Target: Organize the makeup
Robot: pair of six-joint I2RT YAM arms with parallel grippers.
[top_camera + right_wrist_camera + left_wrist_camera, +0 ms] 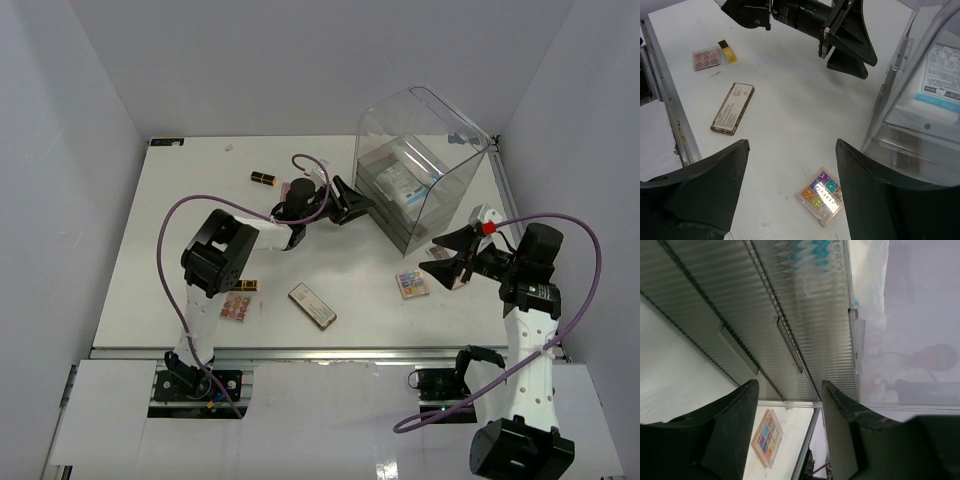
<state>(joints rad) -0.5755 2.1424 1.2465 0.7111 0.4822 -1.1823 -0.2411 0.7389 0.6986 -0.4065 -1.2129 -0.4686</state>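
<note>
At the worktop's (200, 180) right rear stands the clear box (440, 130), with a white packet (398, 180) inside it (blue print, too small to read). We see the left gripper (352, 205) spread wide and empty, close before the box's ribbed drawer fronts. The right gripper (792, 150), also wide and empty, hangs over a multicolour palette (821, 195) whose lettering is unreadable. A labelled compact (733, 108), a pink palette (706, 58) and a lipstick (263, 178) lie apart to the left.

Black-and-white arms (222, 255), looping purple cables (199, 198), matte black tools (790, 147).
</note>
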